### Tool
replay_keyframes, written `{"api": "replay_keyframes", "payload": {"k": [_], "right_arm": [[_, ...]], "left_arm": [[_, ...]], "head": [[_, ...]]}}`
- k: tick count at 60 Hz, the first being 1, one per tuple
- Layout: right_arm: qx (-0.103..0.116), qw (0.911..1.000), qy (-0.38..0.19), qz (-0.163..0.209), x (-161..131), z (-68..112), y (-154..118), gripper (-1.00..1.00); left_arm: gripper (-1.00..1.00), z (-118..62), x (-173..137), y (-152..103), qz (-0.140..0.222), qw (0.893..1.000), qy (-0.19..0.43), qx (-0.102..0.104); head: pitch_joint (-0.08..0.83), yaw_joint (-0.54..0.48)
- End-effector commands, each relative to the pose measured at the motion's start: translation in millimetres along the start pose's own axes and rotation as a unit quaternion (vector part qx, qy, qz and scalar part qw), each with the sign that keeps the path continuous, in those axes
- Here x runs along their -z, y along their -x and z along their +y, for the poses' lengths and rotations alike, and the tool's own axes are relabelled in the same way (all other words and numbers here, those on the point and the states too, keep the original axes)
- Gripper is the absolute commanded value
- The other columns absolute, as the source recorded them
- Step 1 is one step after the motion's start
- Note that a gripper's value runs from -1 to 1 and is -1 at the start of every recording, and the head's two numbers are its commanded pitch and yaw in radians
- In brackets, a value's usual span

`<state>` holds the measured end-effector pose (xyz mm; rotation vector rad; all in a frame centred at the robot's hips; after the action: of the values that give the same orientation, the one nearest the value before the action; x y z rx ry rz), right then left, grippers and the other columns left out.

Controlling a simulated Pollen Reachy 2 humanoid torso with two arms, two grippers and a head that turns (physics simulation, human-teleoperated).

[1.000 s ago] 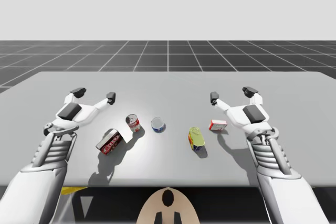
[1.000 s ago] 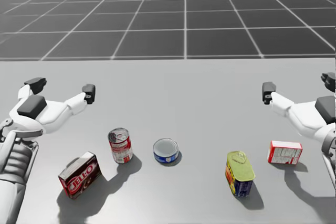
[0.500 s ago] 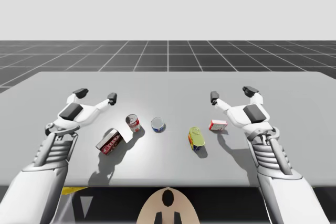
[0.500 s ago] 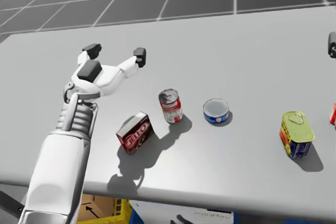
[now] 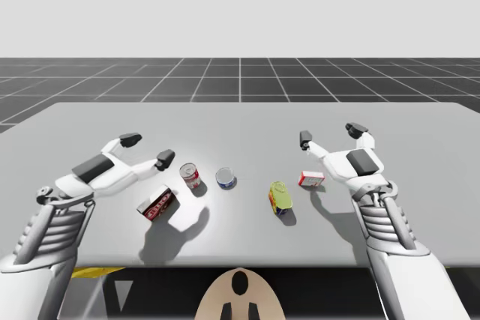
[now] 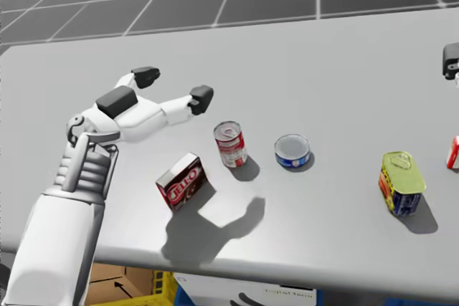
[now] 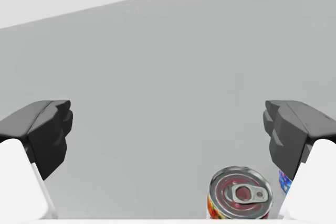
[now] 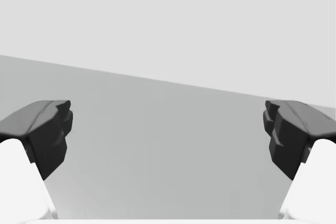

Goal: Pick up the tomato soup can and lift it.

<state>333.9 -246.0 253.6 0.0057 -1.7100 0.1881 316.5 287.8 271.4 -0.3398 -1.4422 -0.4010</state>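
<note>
Hovering above the grey table (image 5: 240, 121), my left gripper (image 5: 148, 148) has its two dark-tipped fingers spread wide apart and holds nothing. The red-and-white round can (image 5: 190, 175) stands upright on the table just beside and below the nearer fingertip, with its ring-pull lid facing up. In the left wrist view the left gripper (image 7: 170, 132) looks down past its open fingers, and the red-and-white round can (image 7: 240, 200) sits under the gap between them, close to one finger and touched by neither. The head view shows the left gripper (image 6: 173, 85) raised off the surface, with the red-and-white round can (image 6: 231, 144) near it. A dark red box (image 5: 157, 203) lies tilted just beside the can, on my side of it, and a flat blue round can (image 5: 226, 178) rests on the can's other side, apart from it. Further toward my right arm stand a yellow-and-blue oblong can (image 5: 280, 198) and a small red-and-white box (image 5: 311, 178). My right gripper (image 5: 330, 133) hangs over the table beyond that small box, fingers also wide apart and empty, well apart from the red-and-white round can.
</note>
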Motion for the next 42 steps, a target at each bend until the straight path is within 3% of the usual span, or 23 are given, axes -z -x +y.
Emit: {"api": "replay_keyframes", "payload": {"k": [1,9,13,20,42], "right_arm": [[-0.002,1.0000,-0.003,-0.003,1,-0.5,0,-1.00],[-0.002,1.0000,-0.004,-0.002,0,0.0,0,-1.00],[-0.002,1.0000,-0.006,-0.002,1,0.5,1,-1.00],[0.000,1.0000,-0.008,-0.001,1,0.7,1,-1.00],[0.001,1.0000,-0.006,-0.004,0,0.7,1,-1.00]], "left_arm": [[-1.00,-8.6,-8,-1,0.067,0.996,0.061,0.011],[-1.00,-10.3,-6,7,0.111,0.990,0.080,0.015],[-1.00,-10.6,-3,12,0.138,0.985,0.102,0.006],[-1.00,-10.5,8,24,0.175,0.979,0.102,0.013],[-1.00,-12.5,44,49,0.212,0.972,0.098,0.004]], "head": [[0.617,0.27],[0.616,0.27],[0.617,0.28],[0.617,0.28],[0.619,0.27]]}}
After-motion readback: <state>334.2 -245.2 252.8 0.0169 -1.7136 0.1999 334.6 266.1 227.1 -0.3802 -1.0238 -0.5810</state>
